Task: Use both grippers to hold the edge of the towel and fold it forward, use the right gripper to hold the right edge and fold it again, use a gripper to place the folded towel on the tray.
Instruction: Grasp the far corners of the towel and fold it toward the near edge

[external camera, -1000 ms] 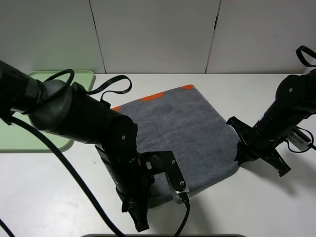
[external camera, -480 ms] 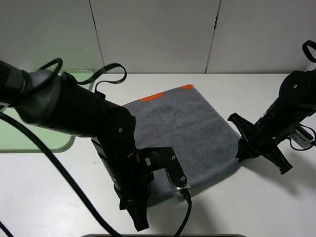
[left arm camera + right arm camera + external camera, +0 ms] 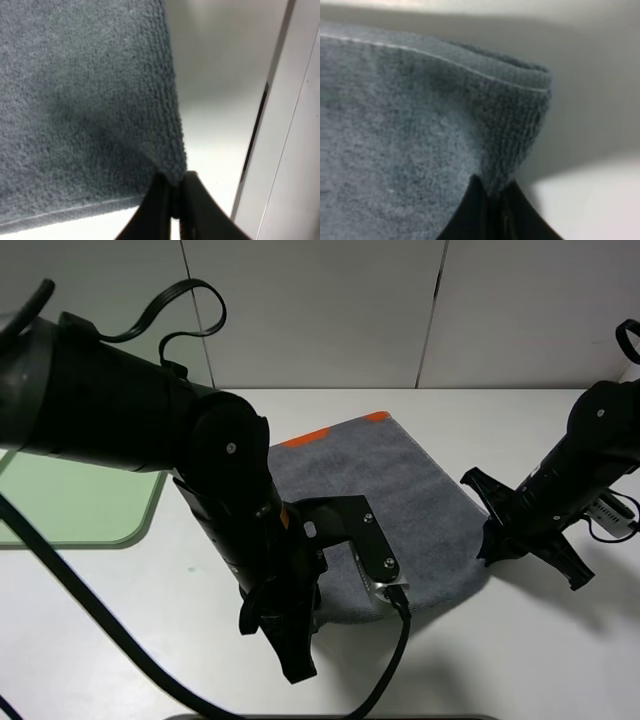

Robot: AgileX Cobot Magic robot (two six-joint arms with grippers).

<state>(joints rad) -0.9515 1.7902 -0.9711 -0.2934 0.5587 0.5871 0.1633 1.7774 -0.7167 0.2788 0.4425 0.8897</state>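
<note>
The dark grey towel (image 3: 400, 500) lies on the white table, its orange-and-white band (image 3: 330, 430) at the far end. My left gripper (image 3: 175, 200) is shut on the towel's (image 3: 85, 100) near left corner, pinching the hemmed edge. In the high view the bulky left arm (image 3: 230, 490) covers that corner, which is raised off the table. My right gripper (image 3: 487, 545) is shut on the near right corner; the wrist view shows the towel's (image 3: 410, 125) edge bunched between the jaws of the right gripper (image 3: 492, 200). The pale green tray (image 3: 70, 505) sits at the left, partly hidden by the left arm.
A black cable (image 3: 180, 300) loops above the left arm, and another trails from its silver plate (image 3: 385, 580) toward the table's front edge. Grey wall panels stand behind the table. Bare white table shows right of the towel and in front of it.
The left arm has risen and swung away from the front edge, lifting the towel's near left corner and uncovering more of the tray's near part. The right arm has barely shifted.
</note>
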